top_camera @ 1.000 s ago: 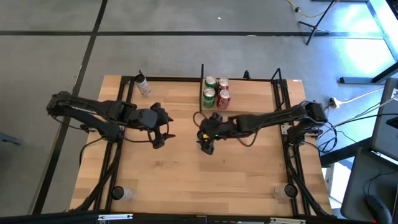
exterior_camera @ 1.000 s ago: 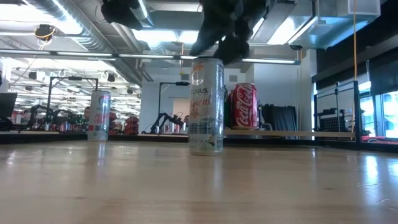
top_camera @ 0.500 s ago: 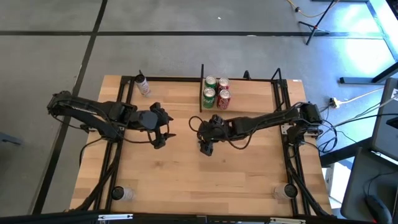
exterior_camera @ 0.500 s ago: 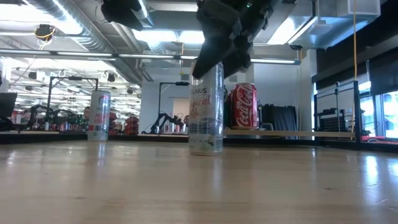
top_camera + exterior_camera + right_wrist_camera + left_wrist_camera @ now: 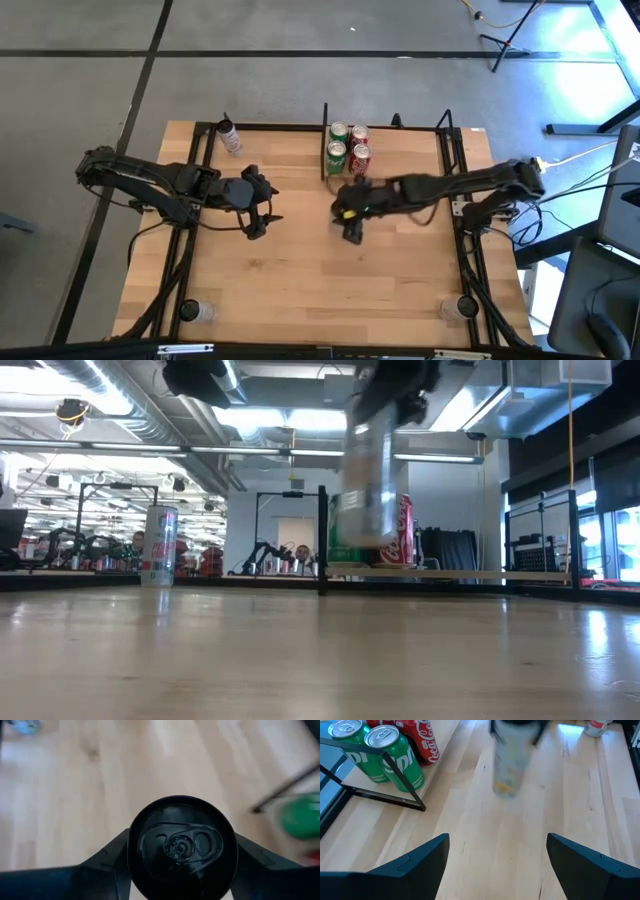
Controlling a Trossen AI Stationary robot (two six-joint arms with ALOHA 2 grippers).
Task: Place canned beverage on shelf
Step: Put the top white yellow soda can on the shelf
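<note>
The pale wooden bench runs bare across its near half, with a workshop room behind it in the low view. Half a second ago the tall silver can stood on the boards; now it is off them, blurred with motion, hanging from my right hand, which is clamped on it from above, and it has swung rightward toward the shelf. I judge the lift done and the carry begun, with the set-down still ahead.

My left hand waits over the bench's left middle, fingers spread wide and holding nothing, where it was a second ago.

Farther back, the shelf sits against the far edge, with two green cans and two red cans crowded at its left end; the rest of its board looks free. A lone can stands at the far left.

The low view alone shows the gap beneath the can. My right wrist view shows only its black lid between my fingers. The left wrist view shows the can in the air near the shelf's corner post.
</note>
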